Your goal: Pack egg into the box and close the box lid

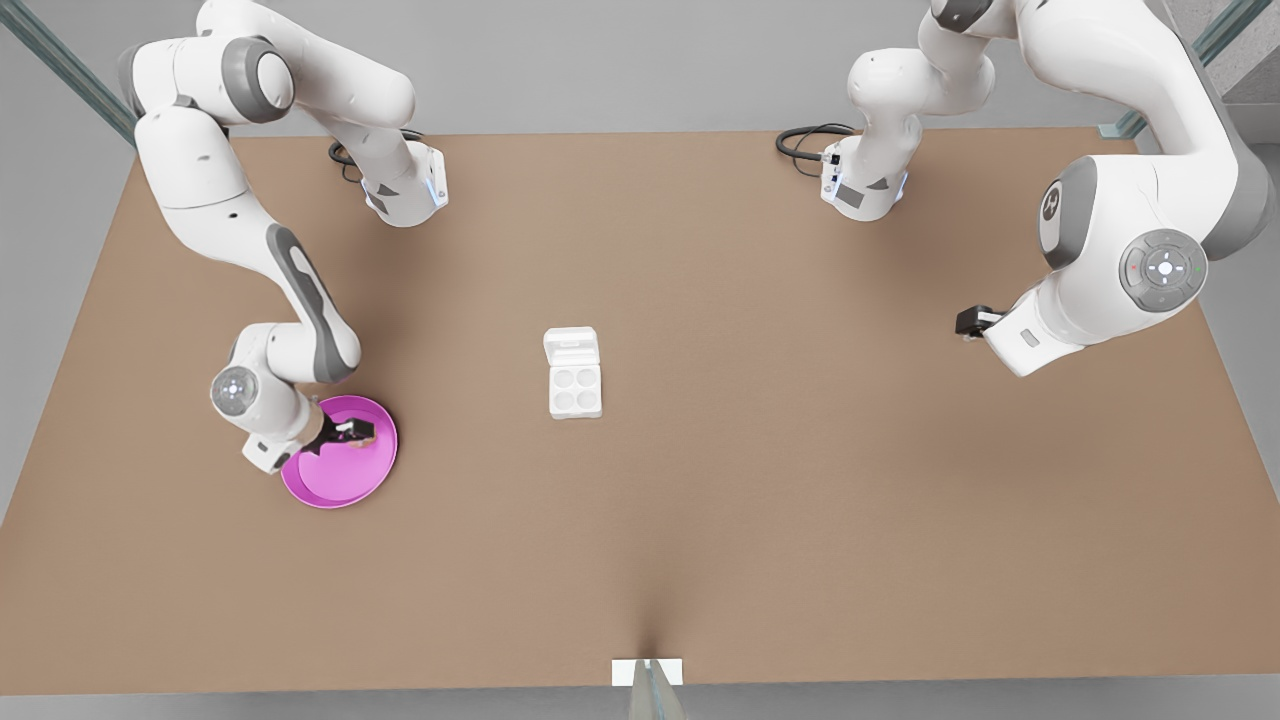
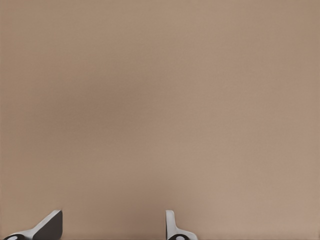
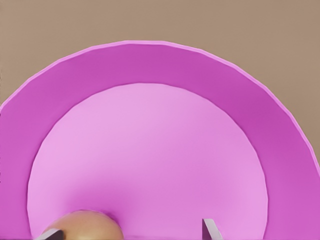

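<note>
The tan-brown egg (image 3: 90, 226) lies on the pink plate (image 3: 150, 65), between the fingertips of my right gripper (image 3: 130, 232) and close against one finger. That gripper is open and low over the plate (image 1: 345, 480) at the front view's left (image 1: 350, 432). The white box (image 1: 575, 390) stands mid-table with its four cups bare. The box lid (image 1: 571, 347) stands open, tilted up behind the cups. My left gripper (image 2: 112, 231) hangs open over bare table at the front view's right (image 1: 966, 322), far from the box, and waits.
The brown table (image 1: 780, 480) stretches wide around the box. Both arm bases and a black cable (image 1: 805, 140) stand along the far edge. A small white bracket (image 1: 647, 672) sits at the near edge.
</note>
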### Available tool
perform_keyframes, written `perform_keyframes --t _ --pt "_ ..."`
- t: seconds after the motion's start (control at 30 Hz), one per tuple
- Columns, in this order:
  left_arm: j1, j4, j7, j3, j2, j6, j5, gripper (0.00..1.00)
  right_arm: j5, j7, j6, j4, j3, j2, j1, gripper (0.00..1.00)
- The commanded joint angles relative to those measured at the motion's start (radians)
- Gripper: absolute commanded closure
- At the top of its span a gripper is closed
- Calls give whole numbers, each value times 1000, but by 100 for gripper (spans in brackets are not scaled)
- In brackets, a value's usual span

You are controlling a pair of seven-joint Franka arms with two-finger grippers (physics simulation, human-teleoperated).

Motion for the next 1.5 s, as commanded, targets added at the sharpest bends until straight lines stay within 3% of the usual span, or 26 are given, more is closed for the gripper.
perform_keyframes --t 0.0,0.17,0.3,0.5,1.47 --pt "0 0 6 2 -2 -4 16 0 3 -262 67 -10 0 -1 7 0" --pt "0 4 1 2 -8 -14 16 0 3 -265 49 3 0 -12 -2 0" --pt "-4 4 1 2 -7 -9 16 0 58 -231 -214 81 3 -142 -15 0" --pt "-4 4 1 2 -4 -4 16 0 130 -17 -199 112 3 -82 70 0" --pt "-4 -4 1 2 -1 -12 13 0 122 22 -188 110 -11 50 70 0"
